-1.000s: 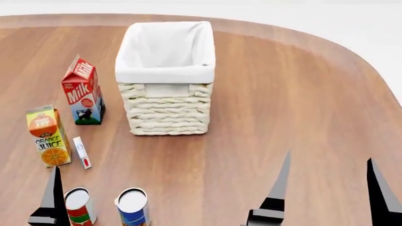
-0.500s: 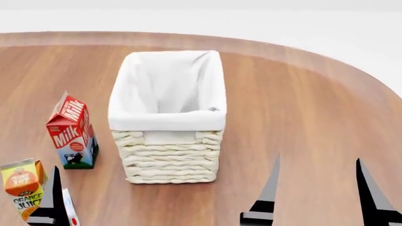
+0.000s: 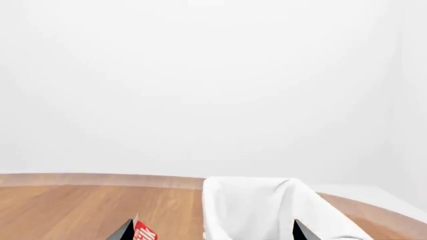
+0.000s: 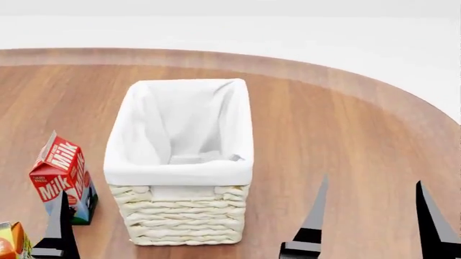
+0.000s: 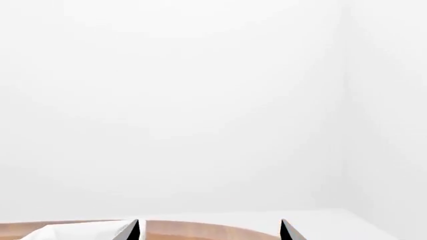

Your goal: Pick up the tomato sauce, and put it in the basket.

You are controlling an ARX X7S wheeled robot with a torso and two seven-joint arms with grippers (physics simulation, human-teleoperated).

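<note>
The tomato sauce is out of view in all current frames. The cream wicker basket (image 4: 183,216) with white cloth lining stands on the wooden table, empty as far as I can see. It also shows in the left wrist view (image 3: 267,210) and at the edge of the right wrist view (image 5: 73,231). My left gripper (image 3: 212,232) is open and empty, held above the table before the basket; the head view shows only one of its fingers (image 4: 59,226). My right gripper (image 4: 372,181) is open and empty, to the right of the basket, and its tips also show in the right wrist view (image 5: 210,231).
A red milk carton (image 4: 61,178) stands left of the basket and also shows in the left wrist view (image 3: 143,233). An orange juice carton (image 4: 8,243) is cut off at the lower left corner. The table's curved far edge (image 4: 346,75) runs behind the basket.
The head view has swung upward: the basket and milk carton slid down the frame, and both cans and the small white item passed out of view. Both grippers stay open.
</note>
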